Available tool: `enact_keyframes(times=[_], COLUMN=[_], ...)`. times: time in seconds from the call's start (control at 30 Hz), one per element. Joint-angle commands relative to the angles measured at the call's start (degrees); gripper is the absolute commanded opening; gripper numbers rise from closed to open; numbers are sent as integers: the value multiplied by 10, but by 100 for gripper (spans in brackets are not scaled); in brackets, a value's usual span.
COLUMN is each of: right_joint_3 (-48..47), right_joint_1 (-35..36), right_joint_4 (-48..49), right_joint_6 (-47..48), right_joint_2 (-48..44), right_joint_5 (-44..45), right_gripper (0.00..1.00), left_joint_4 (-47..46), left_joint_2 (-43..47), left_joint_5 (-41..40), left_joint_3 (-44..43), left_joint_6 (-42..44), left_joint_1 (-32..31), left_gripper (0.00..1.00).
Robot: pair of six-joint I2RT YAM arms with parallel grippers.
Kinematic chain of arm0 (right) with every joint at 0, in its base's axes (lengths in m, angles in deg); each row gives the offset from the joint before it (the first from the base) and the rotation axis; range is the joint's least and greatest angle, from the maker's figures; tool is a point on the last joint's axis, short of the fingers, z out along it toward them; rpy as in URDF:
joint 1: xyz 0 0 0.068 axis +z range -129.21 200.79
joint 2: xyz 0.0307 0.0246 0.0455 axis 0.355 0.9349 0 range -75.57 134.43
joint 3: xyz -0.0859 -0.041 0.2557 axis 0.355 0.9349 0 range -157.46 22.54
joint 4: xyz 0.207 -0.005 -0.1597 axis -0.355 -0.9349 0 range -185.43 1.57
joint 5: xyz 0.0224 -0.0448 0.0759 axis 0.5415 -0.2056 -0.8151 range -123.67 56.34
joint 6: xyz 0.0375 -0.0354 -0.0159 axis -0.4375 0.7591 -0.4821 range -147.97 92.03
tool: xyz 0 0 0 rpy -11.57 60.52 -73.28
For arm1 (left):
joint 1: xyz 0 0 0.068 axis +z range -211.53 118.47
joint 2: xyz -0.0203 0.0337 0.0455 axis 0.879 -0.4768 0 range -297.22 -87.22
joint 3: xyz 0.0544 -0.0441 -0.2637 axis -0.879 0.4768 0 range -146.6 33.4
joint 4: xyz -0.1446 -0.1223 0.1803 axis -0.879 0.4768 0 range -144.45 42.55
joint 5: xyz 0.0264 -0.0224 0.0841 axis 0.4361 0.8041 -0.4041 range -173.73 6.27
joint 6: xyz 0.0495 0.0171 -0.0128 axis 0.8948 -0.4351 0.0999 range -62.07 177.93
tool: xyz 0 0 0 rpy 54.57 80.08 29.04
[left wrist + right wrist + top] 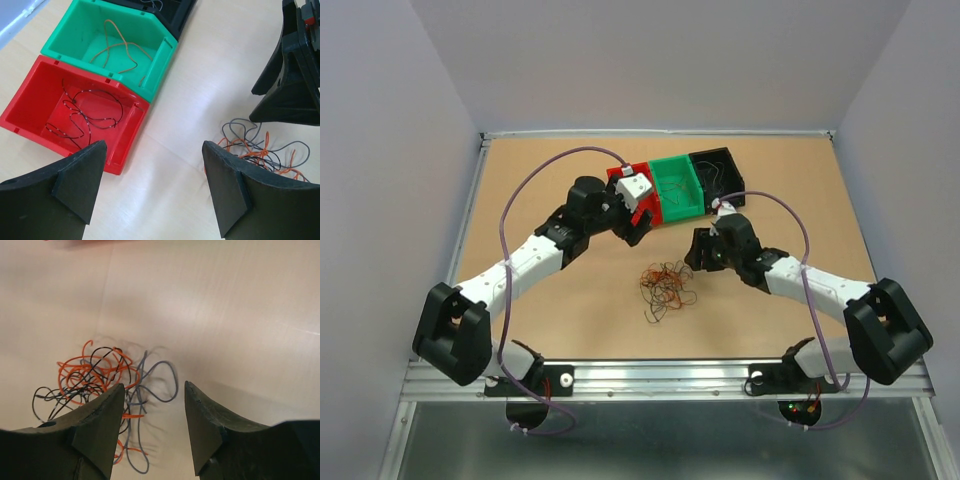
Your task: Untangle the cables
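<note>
The cables point(667, 287) are heaped in one loose clump on the counter point(800, 200), between the two arms and just on the near side of the row of bins. No strand is held.

The left gripper point(154, 150) is spread wide and empty above the counter, close to the red bin point(30, 107). This position is judged to suit sorting, since single wires are seen lying in the red bin and in the green bin point(60, 37).

The right gripper point(154, 390) is held low at the clump's right edge. Its jaws are parted, with strands of the clump between them. Grey and orange loops lie just beside one finger, so a pick of an outer strand is judged to be in hand.

No clear long axis can be given to the clump. It is roughly round, with one dark loop trailing toward the near-left.
</note>
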Motion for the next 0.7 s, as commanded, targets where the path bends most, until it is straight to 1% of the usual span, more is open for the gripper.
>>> enact_keyframes(times=[0.0,0.1,0.13,0.3,0.4,0.43,0.47,0.53,0.63,0.67], right_joint_3=[23,24,24,18,12,9,5,0,-17,-22], right_joint_1=[13,26,28,38,40,41,41,41,41,41], right_joint_4=[66,76,77,82,85,86,86,85,82,81], right_joint_6=[-42,-51,-53,-59,-59,-54,-52,-41,-33,-32], right_joint_2=[-17,-7,-3,27,29,23,17,0,-71,-72], right_joint_5=[-18,-27,-27,-24,-34,-39,-41,-58,-76,-82], right_gripper=[56,54,51,47,26,9,2,1,1,0], left_joint_4=[-32,-35,-35,-37,-41,-42,-44,-48,-50,-50], left_joint_2=[2,-6,-7,-7,0,3,4,10,14,15], left_joint_5=[10,10,10,-9,-16,-17,-17,-14,8,12], left_joint_3=[8,11,11,12,15,16,18,20,25,26], left_joint_6=[23,24,25,26,27,26,26,29,35,37], left_joint_1=[-6,-9,-12,-19,-19,-19,-18,-18,-19,-18], left_gripper=[89,88,88,86,86,86,86,86,86,86])
